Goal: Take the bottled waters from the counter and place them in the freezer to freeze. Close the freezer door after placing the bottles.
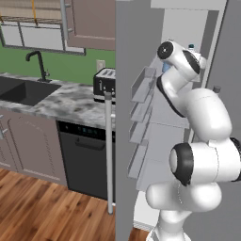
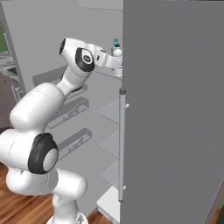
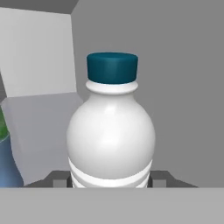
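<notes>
Hand view, unlabelled whitish bottle [image 3: 111, 140], teal cap [image 3: 112, 67]

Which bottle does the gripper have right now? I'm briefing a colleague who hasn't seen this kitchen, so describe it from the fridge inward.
Start at the tall grey fridge with its left door swung open, and look into the white freezer compartment, up at an upper shelf. There the white arm's gripper clasps an upright whitish plastic bottle. Its dark teal cap and milky body distinguish it from the blue-tinted bottle beside it.

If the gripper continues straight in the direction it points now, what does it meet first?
The gripper is already shut on the whitish bottle. Past it, the first surface is probably the freezer grey inner wall, though depth is unclear.
</notes>
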